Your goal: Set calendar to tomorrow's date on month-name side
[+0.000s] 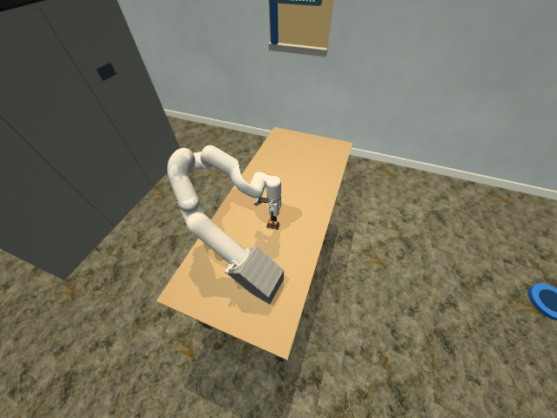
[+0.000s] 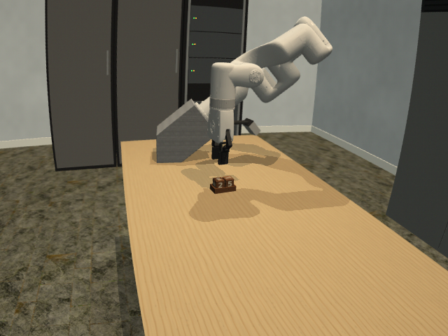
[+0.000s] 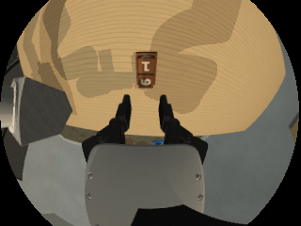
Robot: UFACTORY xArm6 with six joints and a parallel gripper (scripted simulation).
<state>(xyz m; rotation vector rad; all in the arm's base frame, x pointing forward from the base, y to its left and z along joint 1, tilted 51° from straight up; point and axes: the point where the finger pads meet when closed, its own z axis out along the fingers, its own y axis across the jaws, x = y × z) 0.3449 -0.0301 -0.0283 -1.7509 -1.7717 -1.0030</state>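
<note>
A small brown tray [image 2: 222, 190] [image 3: 147, 53] stands flat on the table with two brown cubes in it, side by side. In the exterior view, the left cube [image 2: 219, 184] shows a 2 and the right cube [image 2: 229, 183] shows a 5, both upright. No month's name is legible. From above, in the wrist view, one top face [image 3: 146, 66] shows a 1 and the other top face [image 3: 146, 82] a 6 or 9. My gripper [image 2: 219, 160] [image 3: 145, 102] is about half open and empty, pointing down above and a little behind the tray in the exterior view.
The wooden table [image 1: 310, 175] [image 2: 253, 271] carries the grey wedge-shaped arm base [image 1: 259, 274] [image 2: 177, 141] behind the tray in the exterior view. The arm's shadows fall around the tray. Dark cabinets [image 1: 67, 135] [image 2: 148, 72] stand beyond the table.
</note>
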